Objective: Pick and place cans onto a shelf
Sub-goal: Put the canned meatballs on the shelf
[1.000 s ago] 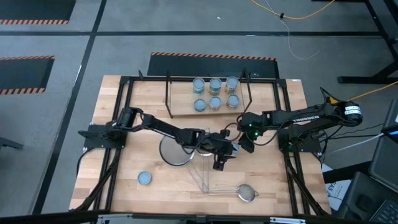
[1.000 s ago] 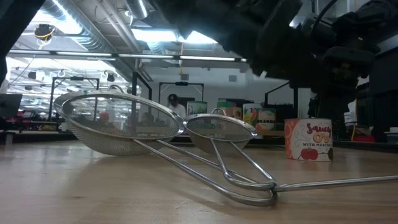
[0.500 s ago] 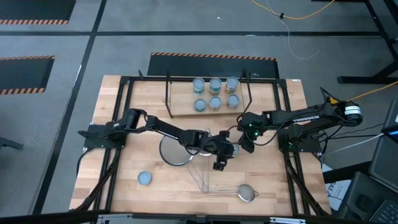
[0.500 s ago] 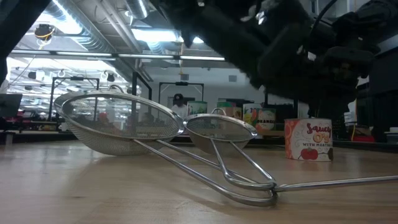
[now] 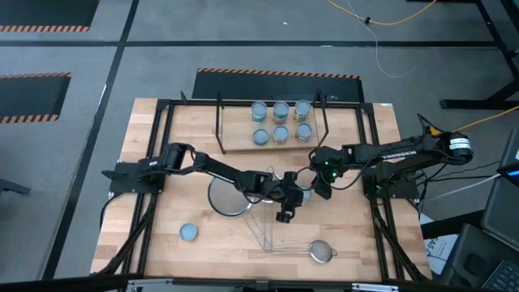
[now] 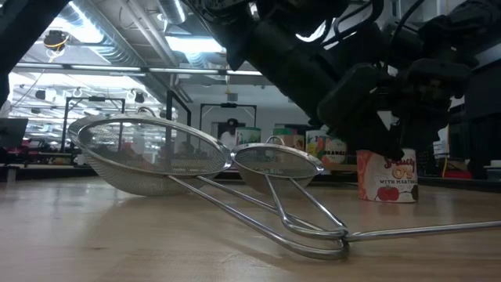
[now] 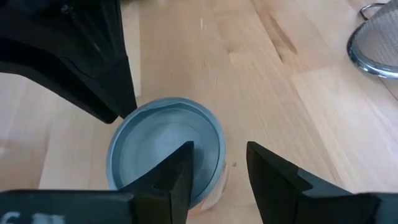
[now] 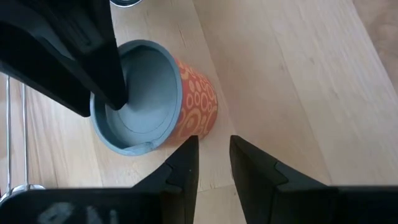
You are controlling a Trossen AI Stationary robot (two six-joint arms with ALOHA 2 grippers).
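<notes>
1. Target can (image 8: 152,93), orange label, pale blue lid, stands upright mid-bench, right of the big strainer (image 5: 227,197). Six more cans sit on the shelf (image 5: 235,142) at the far edge, one (image 5: 188,233) near the front-left corner.
2. Looks rigid, light, smooth-walled: grip the sides mid-height.
3. Left gripper (image 7: 219,171) reaches in above it, jaws part open, straddling the rim.
4. Right gripper (image 8: 214,163) just beside the can, jaws narrow, empty.
</notes>
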